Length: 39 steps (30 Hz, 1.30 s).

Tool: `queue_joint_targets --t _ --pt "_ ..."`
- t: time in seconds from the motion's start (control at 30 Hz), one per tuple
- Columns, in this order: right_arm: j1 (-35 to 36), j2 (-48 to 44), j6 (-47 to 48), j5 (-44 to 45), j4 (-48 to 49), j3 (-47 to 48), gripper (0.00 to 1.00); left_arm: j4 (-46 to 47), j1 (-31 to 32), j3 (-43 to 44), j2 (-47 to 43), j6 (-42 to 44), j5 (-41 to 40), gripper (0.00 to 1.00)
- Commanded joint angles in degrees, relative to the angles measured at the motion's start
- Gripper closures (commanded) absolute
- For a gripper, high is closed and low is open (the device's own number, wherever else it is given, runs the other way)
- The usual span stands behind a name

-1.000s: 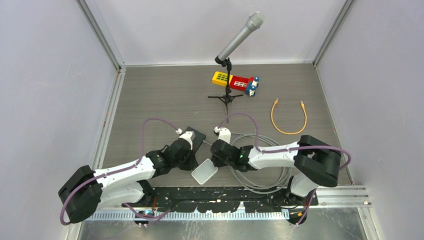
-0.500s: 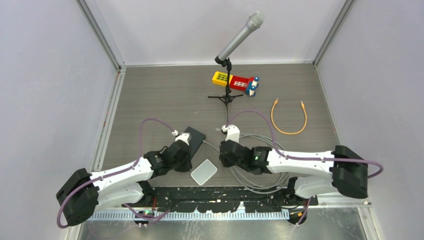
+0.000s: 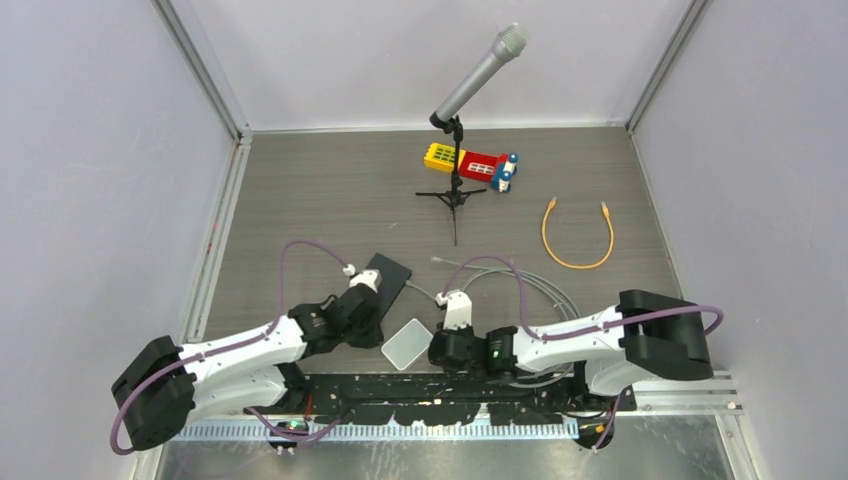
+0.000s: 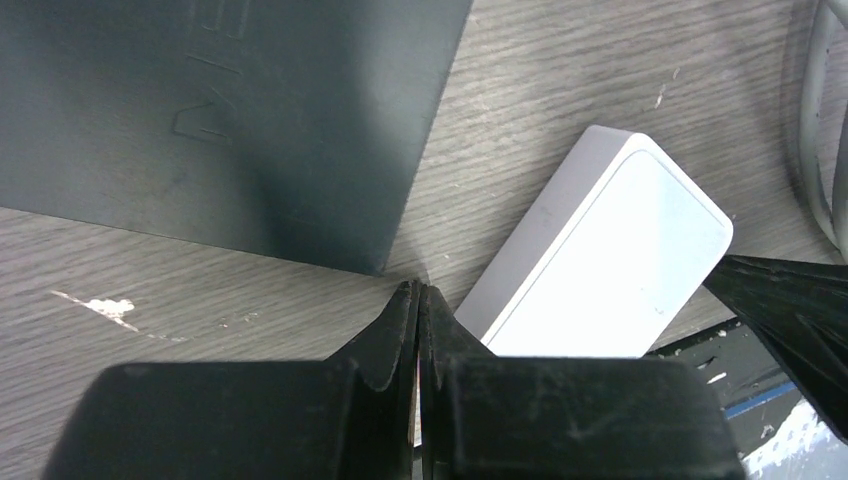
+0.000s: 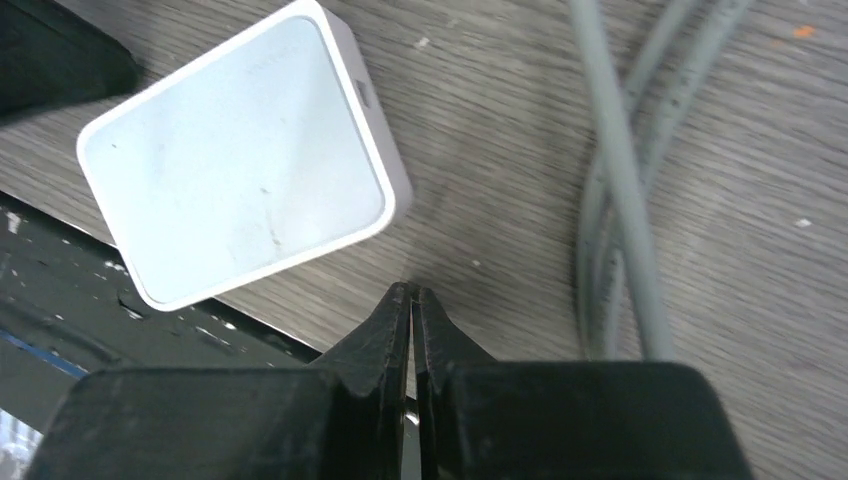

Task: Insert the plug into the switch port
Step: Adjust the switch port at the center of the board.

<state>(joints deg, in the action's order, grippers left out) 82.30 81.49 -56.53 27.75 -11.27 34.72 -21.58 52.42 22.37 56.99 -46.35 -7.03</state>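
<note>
— How does the switch [image 3: 408, 343] look, and where is it?
— One small white box with rounded corners and a small slot in one side. It lies flat at the near edge of the bench [image 3: 330, 200], between my grippers.
— And what goes into it?
— One grey cable [image 3: 548, 290], coiled right of the switch. Its far tip looks like the plug [image 3: 437, 260], though it is too small to be sure. One orange cable [image 3: 578, 240] lies far right.
— Your grippers?
— Left gripper [image 4: 418, 290] and right gripper [image 5: 412, 292] are both clenched on nothing.
</note>
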Motion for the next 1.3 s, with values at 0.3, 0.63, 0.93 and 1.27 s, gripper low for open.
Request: queue_joint_targets --t 0.3,0.63,0.93,1.27 --pt "-5.69 8.17 0.84 -5.72 16.22 3.81 0.89 5.25 3.21 -0.07 3.32 -3.49 -0.71 1.0" --pt "-13.21 13.89 7.37 -11.39 15.98 10.41 0.89 6.7 2.72 9.52 19.18 0.54 -5.18 1.0" --pt "-19.53 21.39 10.88 -17.73 17.45 18.43 0.89 1.42 -8.85 15.51 26.21 5.0 -5.47 1.0" --pt "-19.73 23.67 11.63 -20.48 18.3 20.48 0.89 3.21 -10.17 16.37 30.94 9.12 0.53 1.0"
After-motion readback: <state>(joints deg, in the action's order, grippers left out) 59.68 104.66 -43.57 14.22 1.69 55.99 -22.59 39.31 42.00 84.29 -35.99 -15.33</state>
